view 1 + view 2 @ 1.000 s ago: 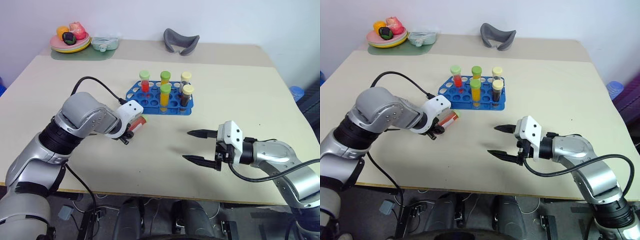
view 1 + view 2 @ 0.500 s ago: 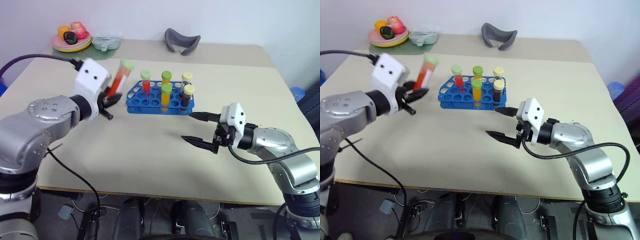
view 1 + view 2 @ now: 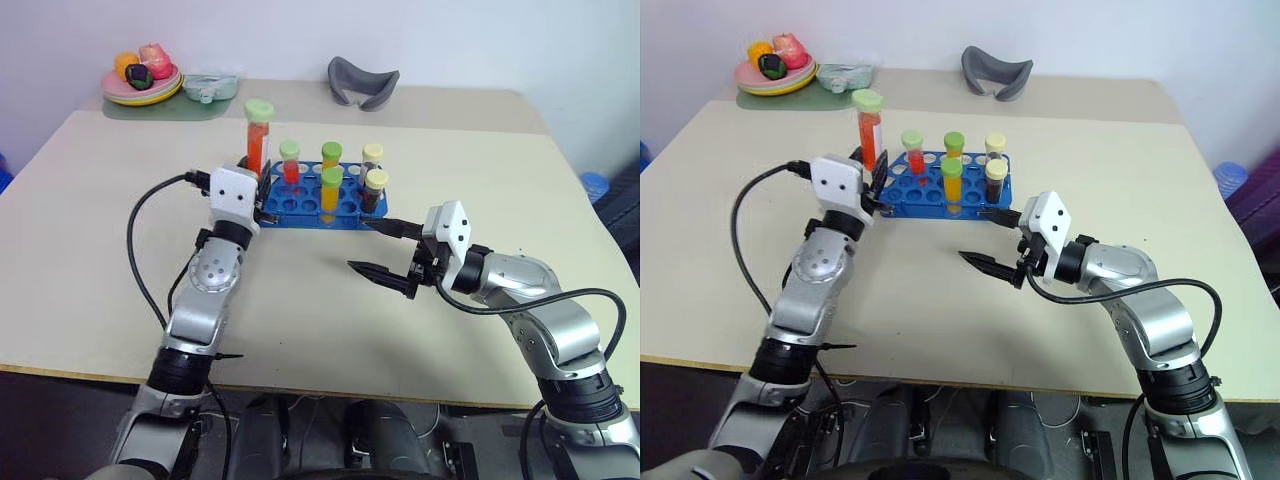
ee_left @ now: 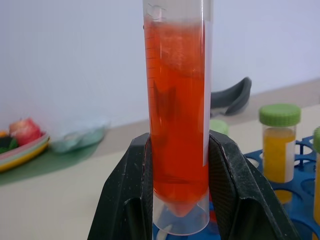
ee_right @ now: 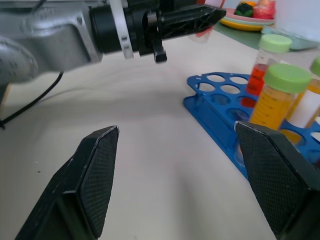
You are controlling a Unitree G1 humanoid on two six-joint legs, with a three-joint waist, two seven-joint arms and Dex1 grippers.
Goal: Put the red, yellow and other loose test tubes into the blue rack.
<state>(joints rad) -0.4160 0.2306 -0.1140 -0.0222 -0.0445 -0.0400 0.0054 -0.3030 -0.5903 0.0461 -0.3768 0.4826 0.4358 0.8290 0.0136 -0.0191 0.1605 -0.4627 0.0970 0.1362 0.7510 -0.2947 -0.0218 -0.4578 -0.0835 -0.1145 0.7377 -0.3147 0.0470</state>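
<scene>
left jaws point(image 3: 257, 190) clamp red tube point(image 3: 257, 140), beside rack point(image 3: 300, 205)

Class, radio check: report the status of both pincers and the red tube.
Left pincer shut on red tube, upright, at blue rack's left end. Right pincer open, empty, near rack's front. Five tubes already racked.

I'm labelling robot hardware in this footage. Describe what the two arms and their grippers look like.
Both arms are smooth silver-grey metal with black joint bands. Each wrist carries a white boxy housing, and a black cable loops along each arm. The left gripper and right gripper each have two black tapered fingers whose inner faces have a fine cross-hatched texture.
</scene>
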